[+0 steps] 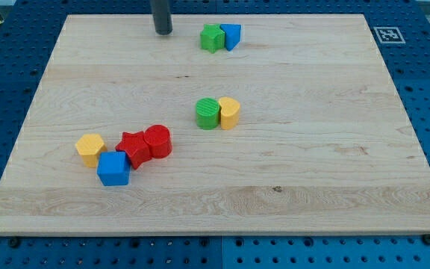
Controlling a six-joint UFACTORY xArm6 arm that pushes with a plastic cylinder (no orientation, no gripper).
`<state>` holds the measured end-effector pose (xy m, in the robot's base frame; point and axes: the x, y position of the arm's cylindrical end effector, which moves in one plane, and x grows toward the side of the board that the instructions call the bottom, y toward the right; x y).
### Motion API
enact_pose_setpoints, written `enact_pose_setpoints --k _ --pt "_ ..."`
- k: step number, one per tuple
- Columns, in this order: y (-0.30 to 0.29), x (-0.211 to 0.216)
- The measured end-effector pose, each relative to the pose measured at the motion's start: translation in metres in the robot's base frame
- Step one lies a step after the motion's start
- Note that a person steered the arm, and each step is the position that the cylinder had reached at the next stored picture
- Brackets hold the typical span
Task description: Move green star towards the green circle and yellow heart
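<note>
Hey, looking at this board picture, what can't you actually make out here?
- Camera view: the rod above my tip is cut off by the view's top edge.
- Green star hides part of the blue block, whose shape stays unclear.
- Yellow heart: lobes too small to confirm.

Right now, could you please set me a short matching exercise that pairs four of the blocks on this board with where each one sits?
Column one:
1. green star
2. yellow heart
3. blue cube
4. red cylinder

Column two:
A. nearest the view's bottom, in the left cluster
B. near the view's top, right of my tip
C. against a red star
D. beside the green circle, mid-board

Pairs: 1-B, 2-D, 3-A, 4-C
</note>
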<state>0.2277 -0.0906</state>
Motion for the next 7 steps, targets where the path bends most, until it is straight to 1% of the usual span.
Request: enact_pose_setpoints --k 1,2,3,4,5,6,7 --pt "0.019 -0.005" --pt "0.022 -0.005" --pt "0.052 -0.004" --pt "0.061 0.002" --pt "0.062 0.021" --pt "0.063 0.024" --pt "0.089 0.016"
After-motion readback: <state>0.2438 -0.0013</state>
